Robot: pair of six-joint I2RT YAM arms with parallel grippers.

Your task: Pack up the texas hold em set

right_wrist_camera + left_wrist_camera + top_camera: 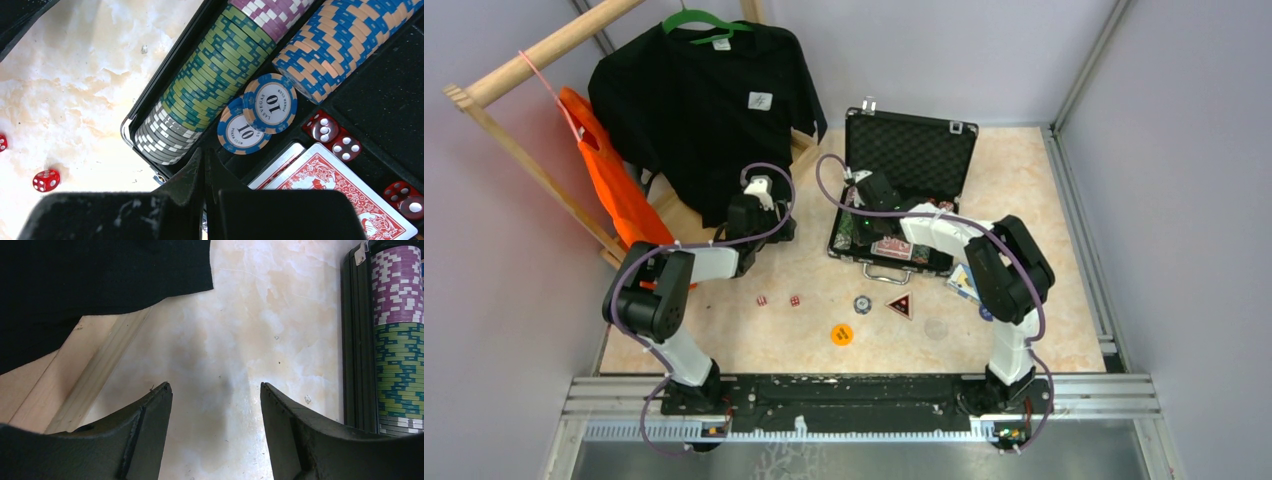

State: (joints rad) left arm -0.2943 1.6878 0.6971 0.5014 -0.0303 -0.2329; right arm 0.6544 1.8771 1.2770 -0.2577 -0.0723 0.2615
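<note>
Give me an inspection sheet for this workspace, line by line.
Surface: marbled tabletop, no spills seen.
Job's things: case open, holding chip stacks and cards; two red dice, a loose chip, triangular token and orange token lie outside.
Clutter: black T-shirt and orange garment hang on wooden rack.
End effectors: left end effector open, empty; right end effector shut, empty, over the case.
Cables: purple cables loop along both arms.
Surroundings: grey walls, metal frame.

Quick count: one case (pixel 911 150), two loose dice (pixel 761 300) on the table (pixel 1024 200), four packed dice (pixel 322 127), two flat blue 10 chips (pixel 270 103), one stray chip (pixel 862 304), one triangular token (pixel 901 305), one orange round token (pixel 842 334), one T-shirt (pixel 704 110), one orange garment (pixel 614 190)
</note>
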